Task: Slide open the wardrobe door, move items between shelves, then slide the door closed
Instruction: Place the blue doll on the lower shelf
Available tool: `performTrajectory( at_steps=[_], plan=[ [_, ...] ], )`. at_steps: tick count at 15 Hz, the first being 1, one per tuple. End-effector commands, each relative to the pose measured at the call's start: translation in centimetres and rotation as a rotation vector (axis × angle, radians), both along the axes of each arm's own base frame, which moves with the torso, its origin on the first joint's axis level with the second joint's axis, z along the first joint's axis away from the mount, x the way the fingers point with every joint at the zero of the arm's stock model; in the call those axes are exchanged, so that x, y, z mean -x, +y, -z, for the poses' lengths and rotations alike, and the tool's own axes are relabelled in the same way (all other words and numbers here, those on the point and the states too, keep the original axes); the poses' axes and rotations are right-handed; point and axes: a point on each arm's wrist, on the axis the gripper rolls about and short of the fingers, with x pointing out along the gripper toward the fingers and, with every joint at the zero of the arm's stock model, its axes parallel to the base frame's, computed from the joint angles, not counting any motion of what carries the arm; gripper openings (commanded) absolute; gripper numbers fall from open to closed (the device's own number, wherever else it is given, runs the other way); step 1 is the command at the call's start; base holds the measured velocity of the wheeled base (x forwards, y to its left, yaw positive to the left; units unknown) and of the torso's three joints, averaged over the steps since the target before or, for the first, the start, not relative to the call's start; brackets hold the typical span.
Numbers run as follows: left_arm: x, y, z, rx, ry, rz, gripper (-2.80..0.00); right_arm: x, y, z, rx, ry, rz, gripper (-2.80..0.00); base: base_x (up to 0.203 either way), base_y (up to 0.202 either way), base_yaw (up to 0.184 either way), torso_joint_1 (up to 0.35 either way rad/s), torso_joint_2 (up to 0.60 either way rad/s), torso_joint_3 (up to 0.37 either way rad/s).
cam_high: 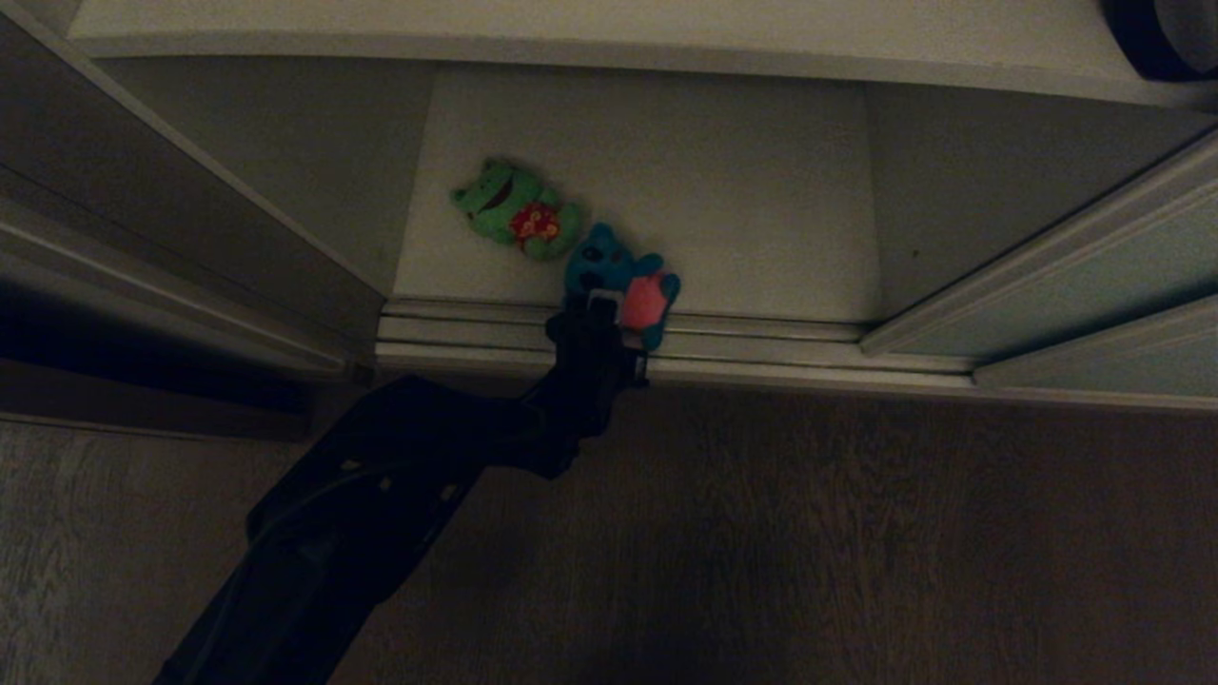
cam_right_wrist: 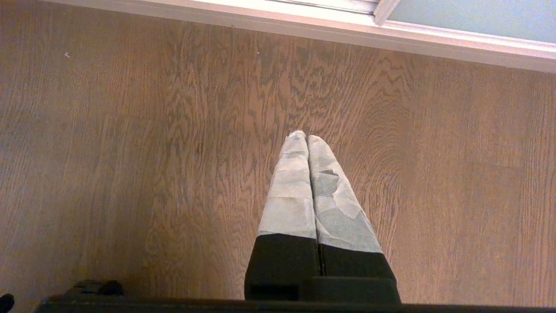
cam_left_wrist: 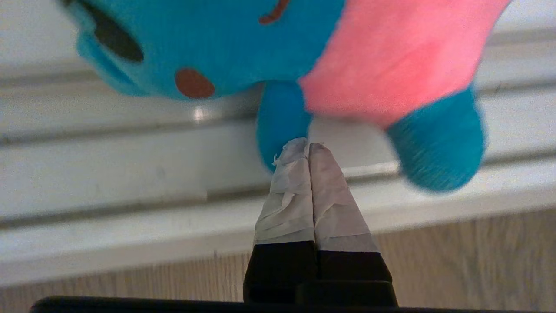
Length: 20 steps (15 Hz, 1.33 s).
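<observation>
The left hand (cam_left_wrist: 309,150) is fully closed on nothing, its taped fingertips against one small limb of the blue toy (cam_high: 618,278), which lies on the ribbed floor track (cam_high: 761,347) at the front edge of the bottom shelf (cam_high: 742,209); the green toy (cam_high: 519,211) lies on that shelf just behind. Such a thin pinch looks likely to slip, so the carry should be slow and level, without swinging; clear the upper shelf (cam_high: 571,29) edge before setting down. The right hand (cam_right_wrist: 307,141) is parked closed and empty over the wooden floor (cam_right_wrist: 130,152); the sliding wardrobe door (cam_high: 1075,276) stands open to the right.
</observation>
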Motion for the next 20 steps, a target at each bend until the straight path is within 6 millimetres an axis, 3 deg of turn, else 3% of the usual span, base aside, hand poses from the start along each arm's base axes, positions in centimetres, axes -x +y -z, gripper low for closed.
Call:
performTrajectory(
  at_steps=[1,4,11,14,17,20],
  plan=[
    [0.0,0.0,-0.6,0.024,-0.049,-0.002,-2.80,0.0,0.0,0.0,0.000,0.000,0.000,-2.80,0.000,0.000,0.000,0.000,0.00,0.000],
    [0.2,0.1,-2.0,0.014,-0.152,-0.006,-2.80,0.0,0.0,0.0,0.001,0.000,0.000,-2.80,0.000,0.000,0.000,0.000,0.00,0.000],
    [0.5,-0.1,-2.4,0.028,-0.302,0.024,-2.80,0.0,0.0,0.0,-0.001,0.000,0.000,-2.80,0.000,0.000,0.000,0.000,0.00,0.000],
    [1.0,-0.1,-4.3,0.057,-0.356,0.024,-2.80,0.0,0.0,0.0,-0.001,0.000,0.000,-2.80,0.000,0.000,0.000,0.000,0.00,0.000],
    [1.7,0.3,-7.1,0.047,-0.297,0.012,-2.80,0.0,0.0,0.0,-0.001,0.000,0.000,-2.80,0.000,0.000,0.000,0.000,0.00,0.000],
    [1.5,0.4,-6.1,-0.029,-0.091,-0.034,-2.80,0.0,0.0,0.0,-0.001,-0.001,0.000,-2.80,0.000,0.000,0.000,0.000,0.00,0.000]
  ],
)
